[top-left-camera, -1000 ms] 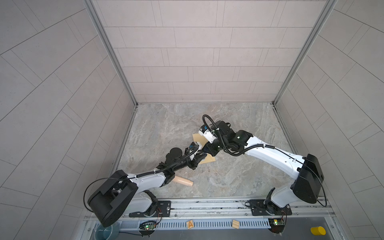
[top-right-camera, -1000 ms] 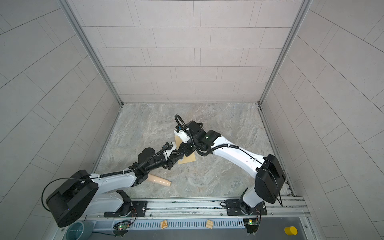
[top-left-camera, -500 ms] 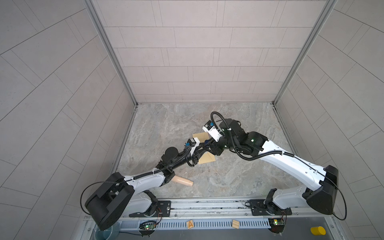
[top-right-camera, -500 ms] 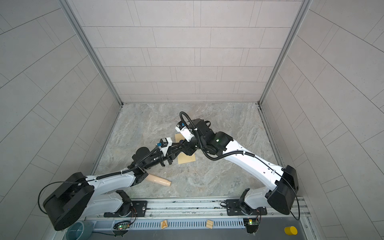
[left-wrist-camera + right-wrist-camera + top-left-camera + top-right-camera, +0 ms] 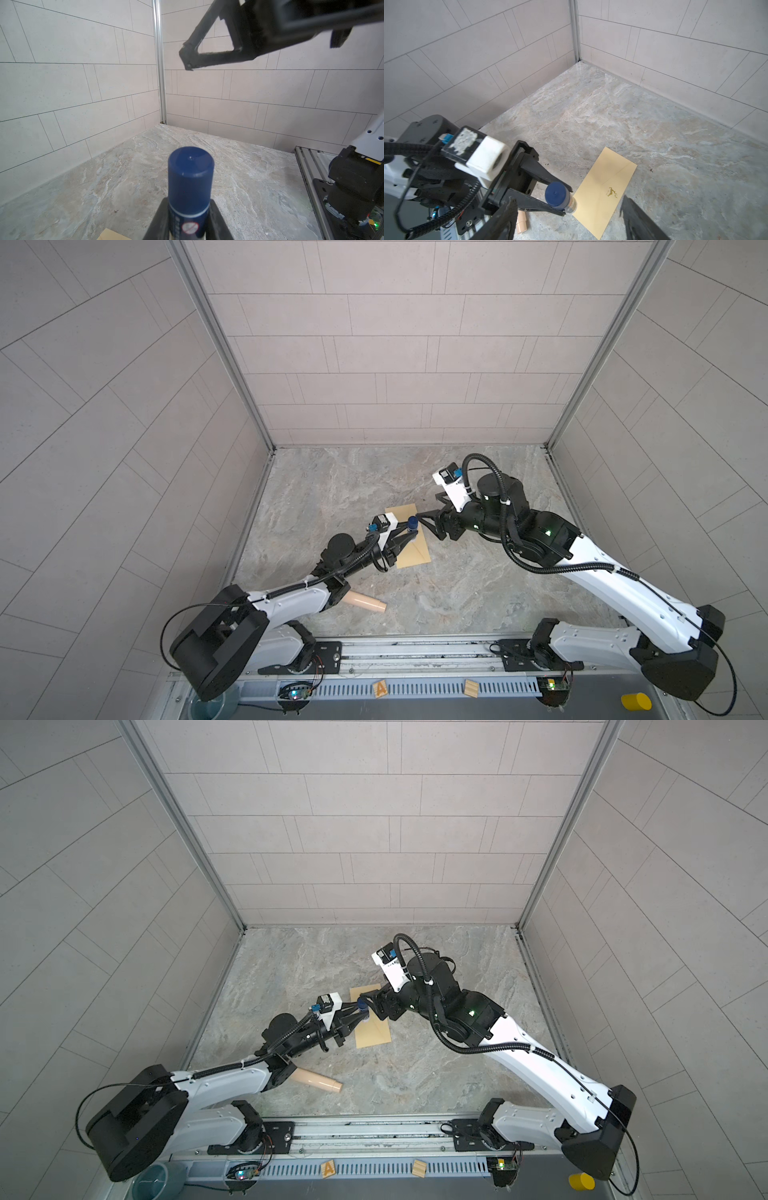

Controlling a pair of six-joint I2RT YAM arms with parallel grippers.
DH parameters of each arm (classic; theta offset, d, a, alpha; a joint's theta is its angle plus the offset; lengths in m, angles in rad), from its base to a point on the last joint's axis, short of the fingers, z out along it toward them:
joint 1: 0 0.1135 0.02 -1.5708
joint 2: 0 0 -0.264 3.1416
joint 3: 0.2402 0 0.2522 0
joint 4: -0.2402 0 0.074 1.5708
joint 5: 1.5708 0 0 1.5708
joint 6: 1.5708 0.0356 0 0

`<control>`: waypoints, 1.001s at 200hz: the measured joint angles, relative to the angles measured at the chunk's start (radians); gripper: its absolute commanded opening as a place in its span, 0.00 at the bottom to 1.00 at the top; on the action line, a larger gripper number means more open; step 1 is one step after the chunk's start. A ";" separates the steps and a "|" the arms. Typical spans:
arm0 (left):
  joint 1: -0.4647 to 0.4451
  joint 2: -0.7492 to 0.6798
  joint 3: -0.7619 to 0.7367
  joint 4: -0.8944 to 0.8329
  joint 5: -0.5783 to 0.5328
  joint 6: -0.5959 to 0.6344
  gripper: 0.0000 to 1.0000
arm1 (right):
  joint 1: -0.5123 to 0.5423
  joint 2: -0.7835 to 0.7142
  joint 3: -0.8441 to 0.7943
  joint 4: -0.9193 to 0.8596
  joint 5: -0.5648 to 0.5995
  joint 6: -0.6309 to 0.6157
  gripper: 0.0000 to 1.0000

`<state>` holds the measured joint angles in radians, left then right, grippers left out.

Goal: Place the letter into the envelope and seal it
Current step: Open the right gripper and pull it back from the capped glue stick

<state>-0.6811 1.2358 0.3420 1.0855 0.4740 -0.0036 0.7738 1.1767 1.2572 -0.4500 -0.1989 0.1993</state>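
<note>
Gripping blue-capped cylindrical glue stick [image 5: 190,176], left claw [image 5: 411,531]; right claw [image 5: 428,508] agape; flat tan envelope [image 5: 415,556].

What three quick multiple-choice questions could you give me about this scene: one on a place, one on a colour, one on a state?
1. Where is the envelope?
A. flat on the table
B. held up in the air
C. propped against a wall

2. What colour is the cap of the glue stick in the left claw?
A. red
B. dark blue
C. white

3. How is the right claw?
A. shut on the cap
B. shut on the envelope
C. open, holding nothing

Answers: 1 A, it lies flat on the marble; 2 B, both wrist views show it dark blue; 3 C, its fingers stand wide apart, gripping nothing.
</note>
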 measured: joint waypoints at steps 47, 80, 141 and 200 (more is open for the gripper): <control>0.000 0.000 0.000 0.001 0.001 0.000 0.00 | -0.001 0.075 0.001 -0.017 0.037 -0.014 0.85; 0.000 0.000 0.000 0.001 0.001 0.000 0.00 | -0.001 0.095 0.003 -0.030 0.056 -0.024 0.85; 0.000 0.000 0.000 -0.024 0.000 0.000 0.00 | -0.001 0.123 0.014 -0.033 0.077 -0.045 0.84; 0.000 0.003 0.000 -0.054 -0.002 0.000 0.00 | -0.001 0.139 0.011 -0.041 0.090 -0.063 0.84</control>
<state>-0.6807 1.2392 0.3420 1.0317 0.4717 -0.0036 0.7731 1.3155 1.2682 -0.4911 -0.1085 0.1364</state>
